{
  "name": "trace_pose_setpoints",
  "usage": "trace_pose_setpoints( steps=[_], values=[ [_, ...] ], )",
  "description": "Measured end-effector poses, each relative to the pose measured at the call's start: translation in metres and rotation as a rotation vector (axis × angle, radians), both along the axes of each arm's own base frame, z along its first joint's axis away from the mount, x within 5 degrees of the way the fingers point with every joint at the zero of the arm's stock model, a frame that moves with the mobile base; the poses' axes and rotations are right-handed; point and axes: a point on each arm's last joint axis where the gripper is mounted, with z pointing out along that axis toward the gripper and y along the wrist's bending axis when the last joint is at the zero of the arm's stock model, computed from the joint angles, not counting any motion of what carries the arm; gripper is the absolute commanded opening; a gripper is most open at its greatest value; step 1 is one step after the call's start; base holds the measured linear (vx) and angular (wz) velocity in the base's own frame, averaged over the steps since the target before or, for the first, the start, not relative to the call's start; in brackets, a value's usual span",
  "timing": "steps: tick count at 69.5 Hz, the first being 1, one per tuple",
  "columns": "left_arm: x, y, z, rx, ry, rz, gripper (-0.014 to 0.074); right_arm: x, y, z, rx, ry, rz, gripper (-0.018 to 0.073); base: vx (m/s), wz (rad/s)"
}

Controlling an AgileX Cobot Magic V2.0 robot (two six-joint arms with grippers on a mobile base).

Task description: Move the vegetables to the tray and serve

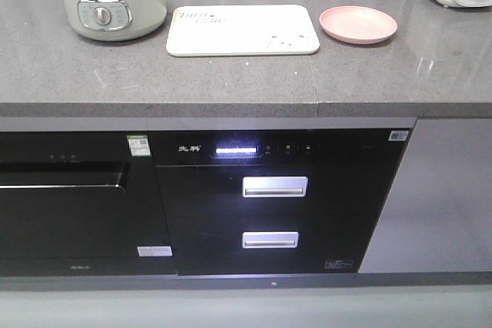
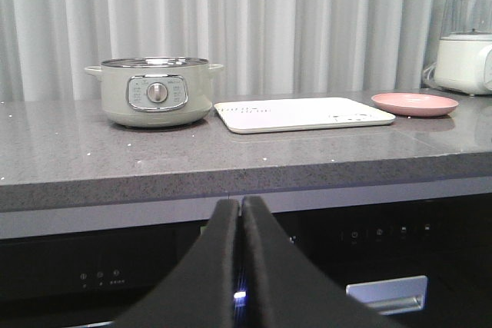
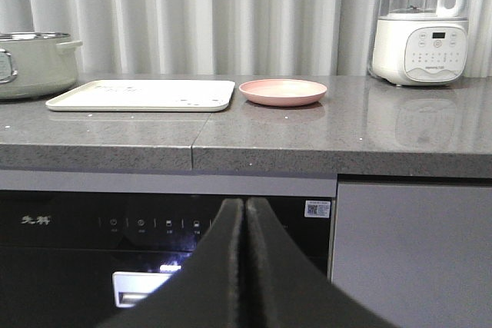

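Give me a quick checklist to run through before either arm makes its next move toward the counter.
1. Lettuce located: not ok; none shows on the counter, tray or pink plate.
2. Pot contents: cannot tell; its interior is only partly visible.
3. Tray bare: ok.
4. Left gripper open: not ok, shut.
5. Right gripper open: not ok, shut.
6. Grippers above counter level: ok, both sit above its edge.

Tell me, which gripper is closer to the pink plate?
Right. The right gripper faces the plate almost head-on; from the left gripper, it sits far off to the right.
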Motion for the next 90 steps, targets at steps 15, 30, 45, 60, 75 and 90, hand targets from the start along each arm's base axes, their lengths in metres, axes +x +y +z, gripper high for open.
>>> trace_pose_setpoints(
  steps=[15, 30, 45, 60, 75, 90],
  values=[
    [0.0, 0.0, 0.0, 0.0, 0.0, 0.0, -0.0006, 0.0, 0.0, 0.0, 0.0, 0.0, 0.0, -0.0008, 0.26, -0.03],
    [0.0, 0.0, 0.0, 0.0, 0.0, 0.0, -0.0006, 0.0, 0.0, 0.0, 0.0, 0.0, 0.0, -0.0008, 0.25, -0.03],
    [0.0, 0.0, 0.0, 0.0, 0.0, 0.0, -0.0006, 0.0, 0.0, 0.0, 0.0, 0.0, 0.0, -0.0008, 0.24, -0.02],
    [0.0, 0.0, 0.0, 0.0, 0.0, 0.0, -0.0006, 0.0, 0.0, 0.0, 0.0, 0.0, 0.0, -0.0008, 0.22, -0.02],
    [0.0, 0.0, 0.0, 0.0, 0.0, 0.0, -0.0006, 0.0, 0.0, 0.0, 0.0, 0.0, 0.0, -0.0008, 0.2, -0.02],
    [0.0, 0.0, 0.0, 0.0, 0.0, 0.0, -0.0006, 0.0, 0.0, 0.0, 0.0, 0.0, 0.0, -0.0008, 0.17, -0.01]
  ],
)
